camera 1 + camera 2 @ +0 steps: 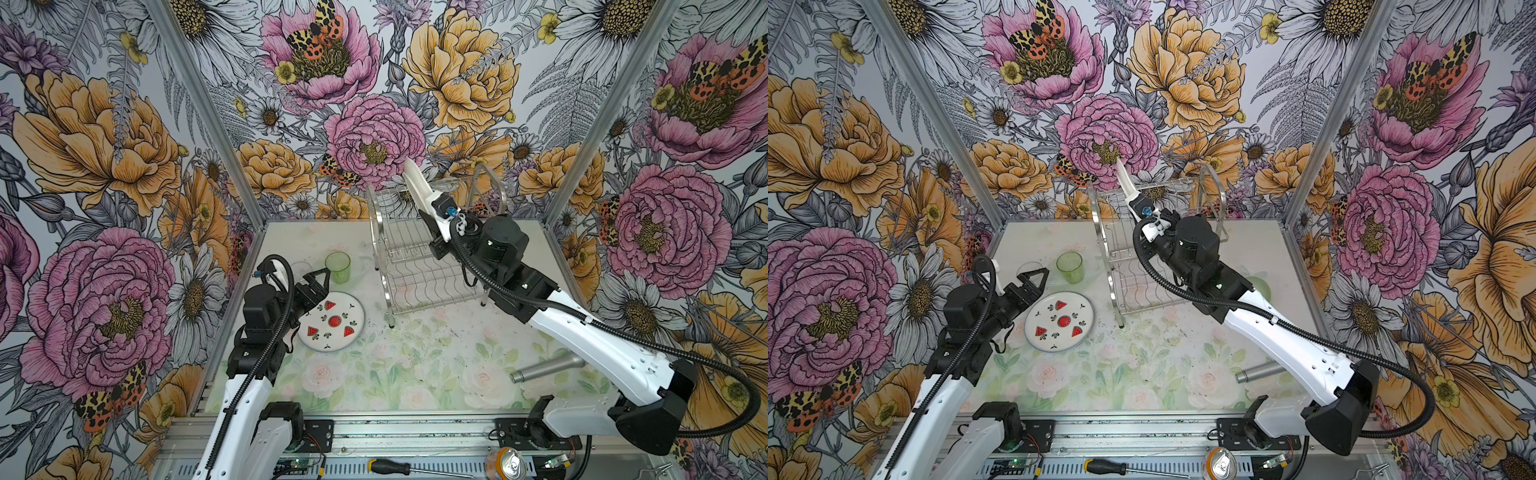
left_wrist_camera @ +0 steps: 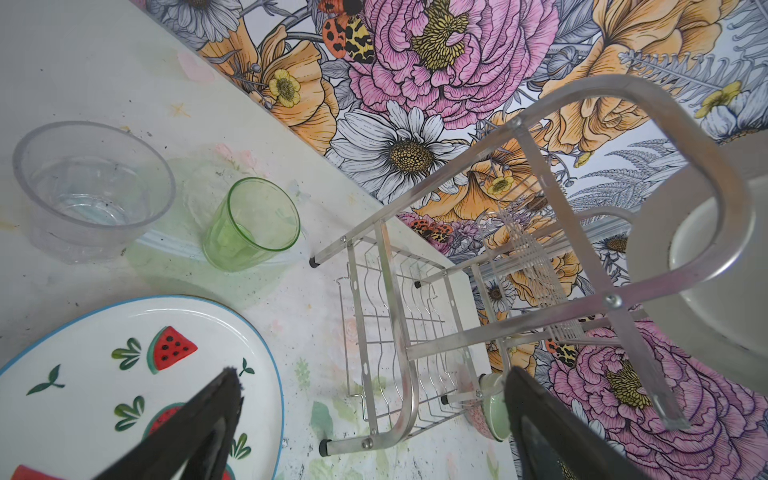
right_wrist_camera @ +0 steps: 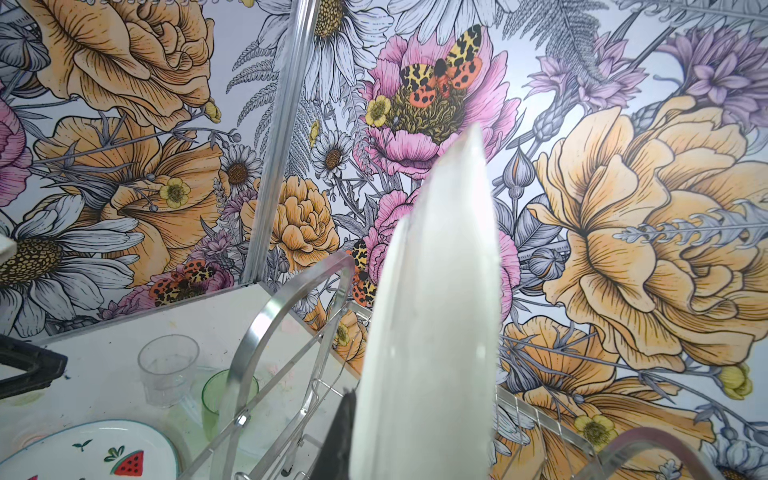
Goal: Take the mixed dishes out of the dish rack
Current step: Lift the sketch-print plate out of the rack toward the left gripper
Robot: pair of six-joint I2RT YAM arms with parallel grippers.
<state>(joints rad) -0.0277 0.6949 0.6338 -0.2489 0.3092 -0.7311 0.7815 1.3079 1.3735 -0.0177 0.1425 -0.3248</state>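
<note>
Top views, right gripper (image 1: 430,214): pressed onto the lower rim of a pale plate (image 1: 417,183), which was held on edge and tilted above the upper shelf of the dish rack (image 1: 419,266).
Top views, left gripper (image 1: 319,286): jaws were spread wide with nothing held, beside the far rim of the fruit-print plate (image 1: 332,324). That plate was laid flat on the table (image 1: 415,365), left of the rack. The green tumbler (image 1: 338,267) and clear glass (image 1: 301,266) were stood upright just beyond.
Top views, writing: a can (image 1: 505,462) and a screwdriver (image 1: 390,466) were seen on the front rail. The can's print was too small to be read.
Top views, room: the faded rose-print table was enclosed by bold flower-and-moth wallpaper (image 1: 104,166). A grey metal cylinder (image 1: 544,368) was laid near the right arm.
Left wrist view: a pale green bowl (image 2: 496,411) was seen on the far side of the rack.
Right wrist view: the middle was filled by the plate's edge, with a black finger (image 3: 338,432) pressed against its side.
</note>
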